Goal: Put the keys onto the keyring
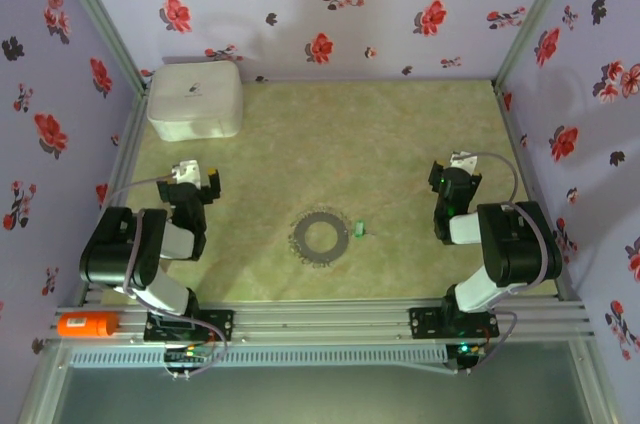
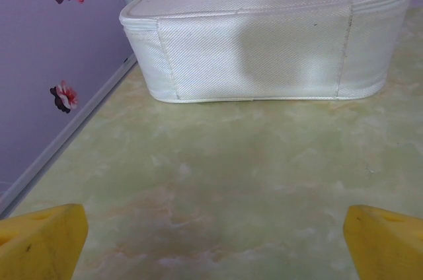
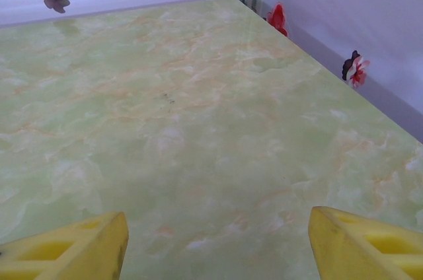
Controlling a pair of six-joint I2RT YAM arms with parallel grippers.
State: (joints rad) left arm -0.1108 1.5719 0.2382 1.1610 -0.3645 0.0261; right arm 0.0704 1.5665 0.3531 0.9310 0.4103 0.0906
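Left gripper (image 1: 198, 176) and right gripper (image 1: 452, 164) gape empty; tiny key (image 1: 359, 230) just beside ring (image 1: 321, 235) could skid away if a fingertip nudges it.

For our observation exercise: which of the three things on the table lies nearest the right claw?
The tiny bright-green key, just right of the dark toothed keyring. The keyring lies slightly farther, and the white case sits at the far-left corner.
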